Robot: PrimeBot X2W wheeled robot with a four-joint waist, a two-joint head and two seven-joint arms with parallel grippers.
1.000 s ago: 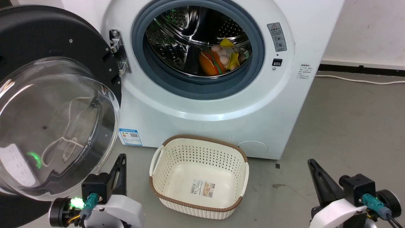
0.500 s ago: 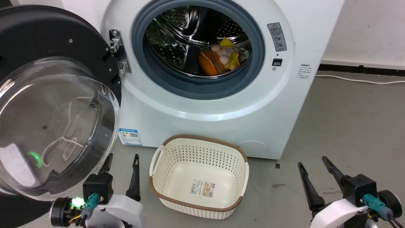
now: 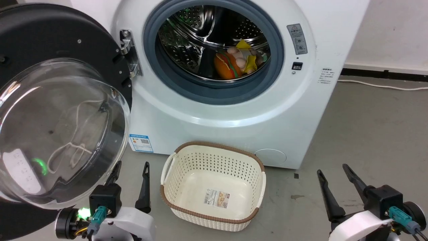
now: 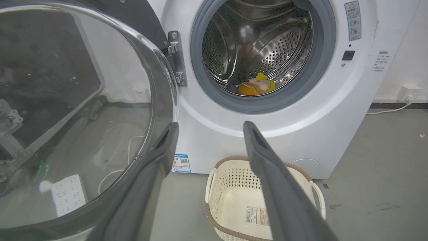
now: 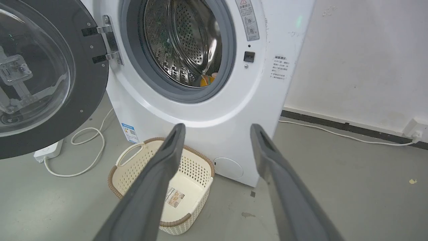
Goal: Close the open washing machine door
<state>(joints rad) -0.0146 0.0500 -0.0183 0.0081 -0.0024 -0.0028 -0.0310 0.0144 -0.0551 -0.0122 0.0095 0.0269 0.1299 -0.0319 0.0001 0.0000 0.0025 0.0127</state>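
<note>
As it hangs open, washing machine door [image 3: 63,113] — black rim, bulging glass

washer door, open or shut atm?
Open. The door hangs swung out wide to the left on its hinge, glass bowl facing the camera, and the drum mouth is fully exposed.

A white front-loading washing machine [image 3: 234,134] is standing on a bare grey concrete floor [image 3: 367,140] against a plain white wall [image 5: 361,50], pointing to a sparse laundry or test room. At its three o'clock, a cable [image 5: 336,134] is running along black skirting [image 5: 334,124] to a wall socket [image 5: 414,129].
</note>
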